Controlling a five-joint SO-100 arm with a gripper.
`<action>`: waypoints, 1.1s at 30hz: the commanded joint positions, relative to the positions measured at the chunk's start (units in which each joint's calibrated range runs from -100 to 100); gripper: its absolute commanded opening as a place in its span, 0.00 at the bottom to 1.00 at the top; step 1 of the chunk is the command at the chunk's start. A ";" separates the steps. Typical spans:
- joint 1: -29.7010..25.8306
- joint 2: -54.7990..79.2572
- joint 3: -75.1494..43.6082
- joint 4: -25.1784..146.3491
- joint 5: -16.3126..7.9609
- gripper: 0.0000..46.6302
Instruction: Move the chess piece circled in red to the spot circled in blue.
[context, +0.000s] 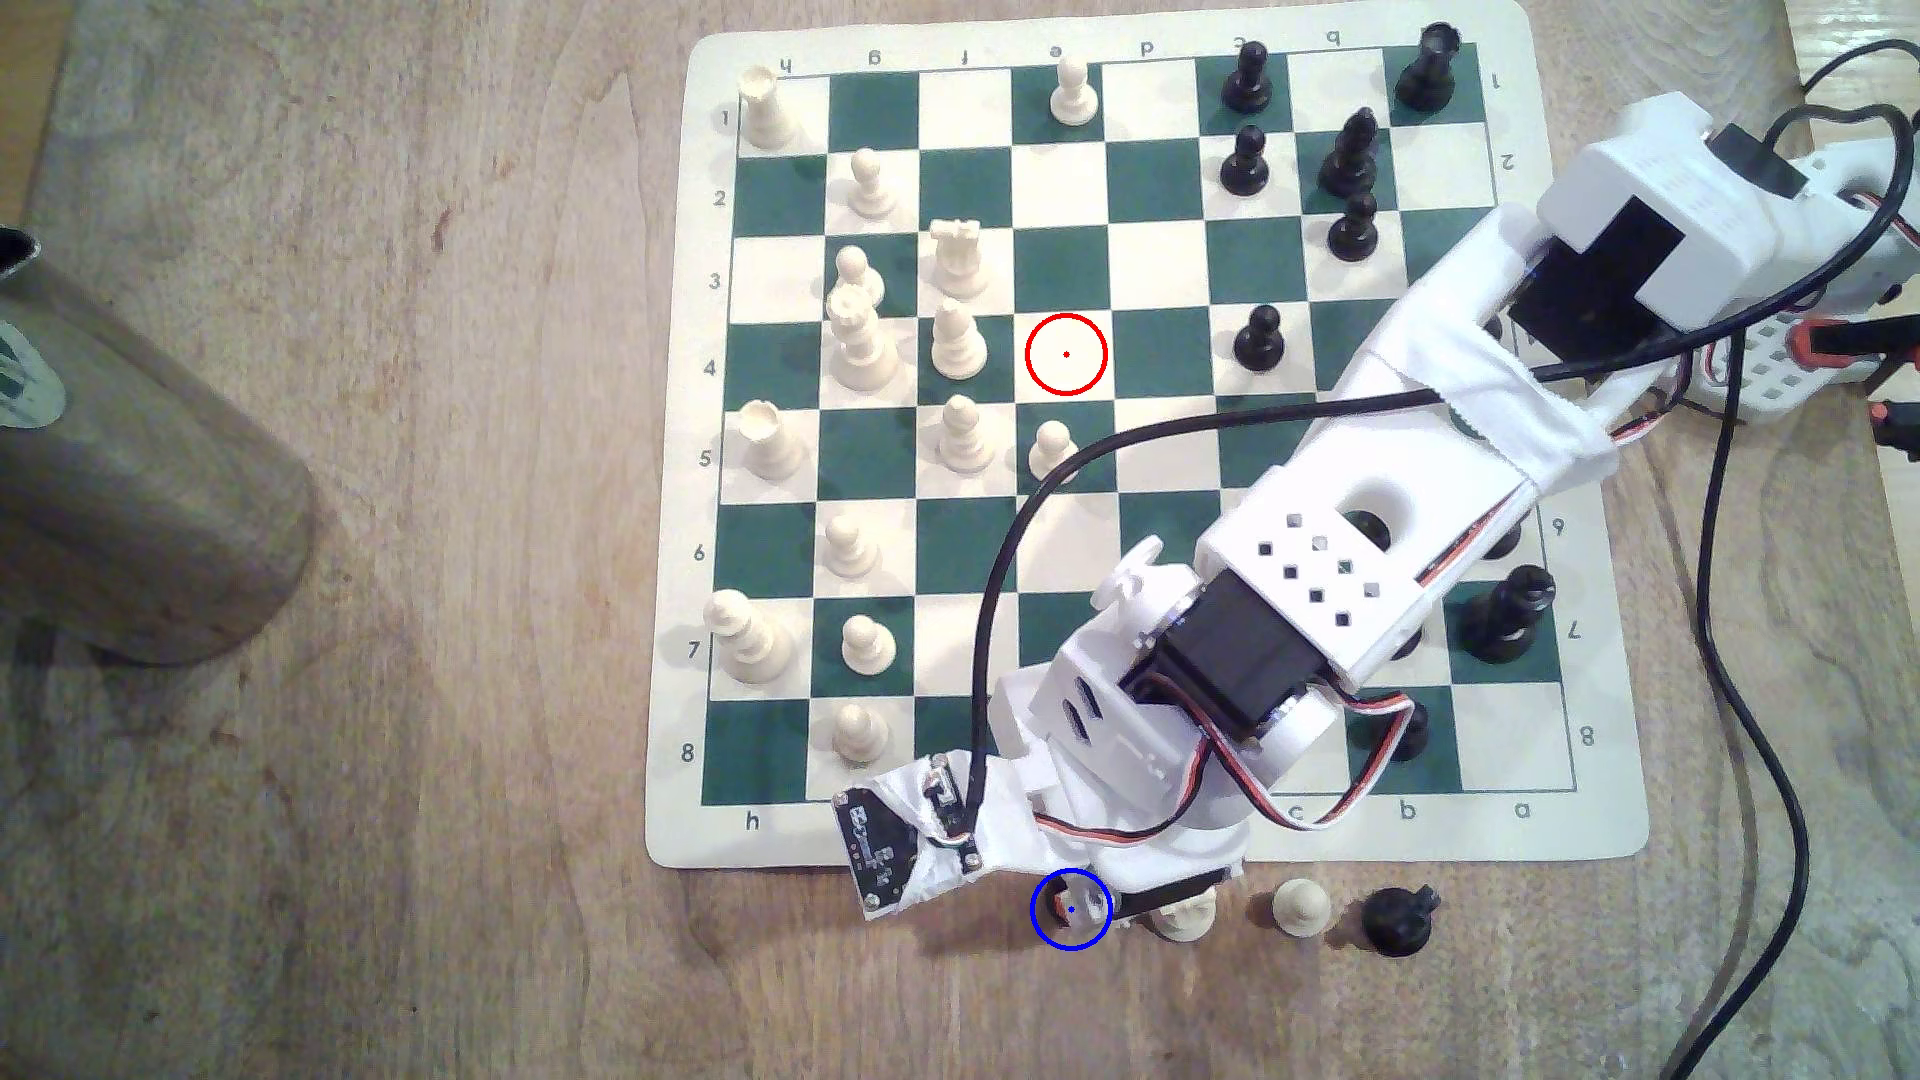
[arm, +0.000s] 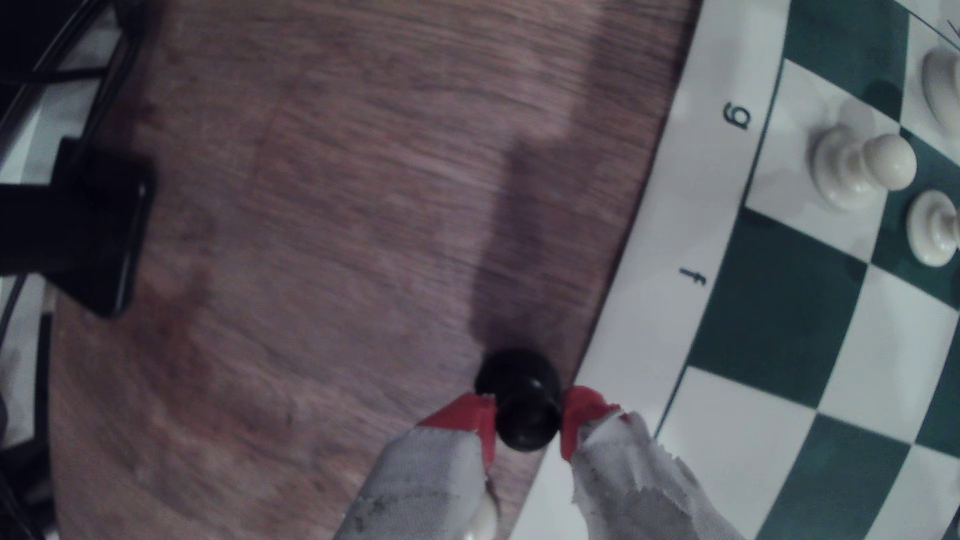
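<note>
The pincer (arm: 527, 423) is closed on the black pawn (arm: 524, 402), with one red-tipped finger (arm: 470, 418) on each side of its round head. This hold at the head seems chosen because the head is narrow enough for the two tips, and because the wide base then hangs free below and can meet the wood flat. The fingers are wrapped in pale cloth with red pads at the ends, probably to give more friction on the glossy piece.

In the wrist view the pawn is over bare wood of the bench (arm: 322, 218), just beside the cream border of the chess board (arm: 675, 218), near the letter f. I cannot tell from these pictures if the base already touches the wood or is a little above it.

In the exterior view the arm reaches across the board, and its front end covers the blue ring (context: 1071, 910), which is drawn on the bench just off the board's near edge. The pawn itself is only partly hidden there under the arm. The red ring (context: 1066, 354) encloses an empty white square, so the piece is away from its start place.

Beside the blue ring stand a cream pawn (context: 1300, 906) and a black piece (context: 1397, 919) in a line, with another cream piece partly under the pincer. I judge this is a row for captured pieces, which explains why the spot is off the board. The task looks nearly finished; what remains is to lower if needed, open the fingers and lift without tipping the pawn or its close neighbour.
</note>
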 joint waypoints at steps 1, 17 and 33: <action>0.64 -1.83 -5.70 0.18 -0.10 0.04; 0.49 -2.00 -5.61 1.00 -0.68 0.33; 1.66 -4.54 -23.29 14.43 -0.20 0.37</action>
